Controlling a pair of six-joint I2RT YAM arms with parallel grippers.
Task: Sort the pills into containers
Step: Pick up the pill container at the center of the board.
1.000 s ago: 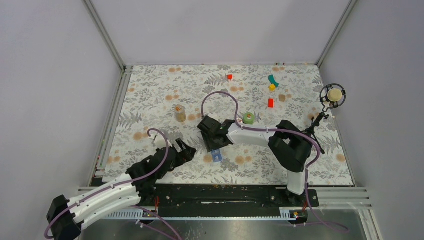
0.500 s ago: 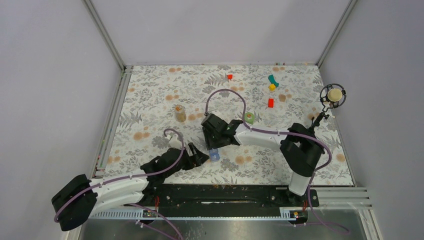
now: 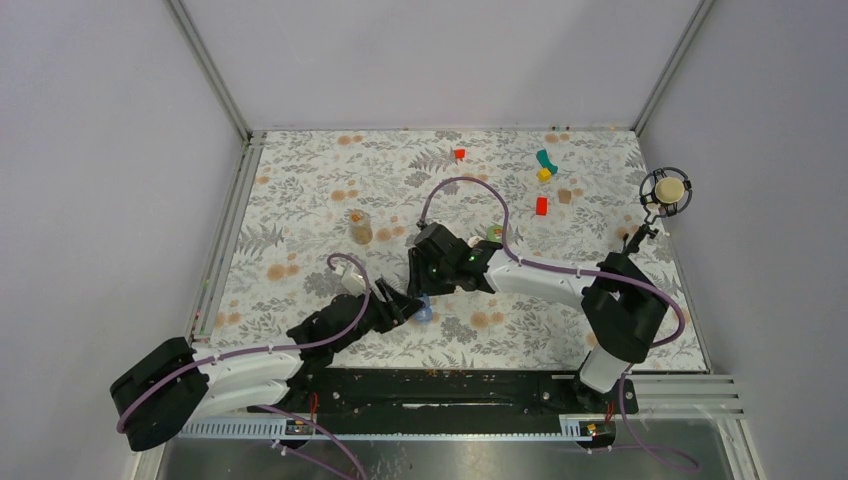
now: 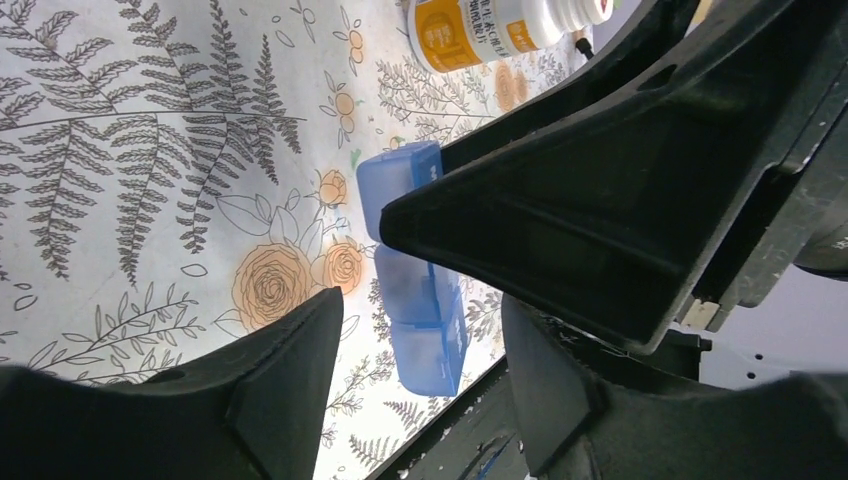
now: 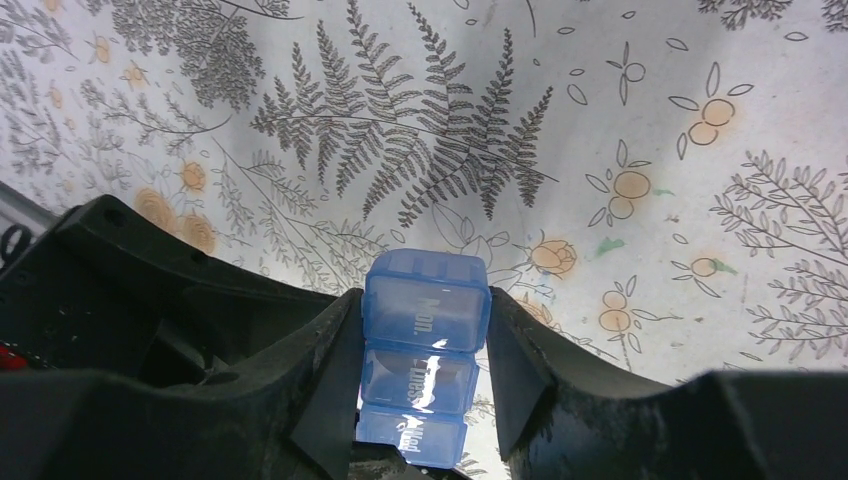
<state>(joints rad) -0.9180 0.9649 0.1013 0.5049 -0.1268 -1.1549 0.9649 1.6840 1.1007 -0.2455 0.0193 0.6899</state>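
The small translucent blue plastic pill box (image 5: 425, 330) of square compartments is held up toward 6 o'clock above the floral-patterned table (image 3: 300, 200). The right gripper (image 5: 423, 305) reaches in from its 12 o'clock, jaws clamped on its long sides. The left gripper (image 4: 420, 305) comes from 8 o'clock, jaws apart and straddling the box's end, with a gap showing beside one finger.

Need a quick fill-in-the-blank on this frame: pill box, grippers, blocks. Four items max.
1. The right gripper grips the pill box, which is translucent ____.
2. In the right wrist view, the pill box lid out at the fingertips reads ____.
3. The left gripper straddles the pill box with its jaws ____, a gap showing beside one finger.
4. The top view shows ____ red blocks.

Missing words: blue; Mon.; open; two
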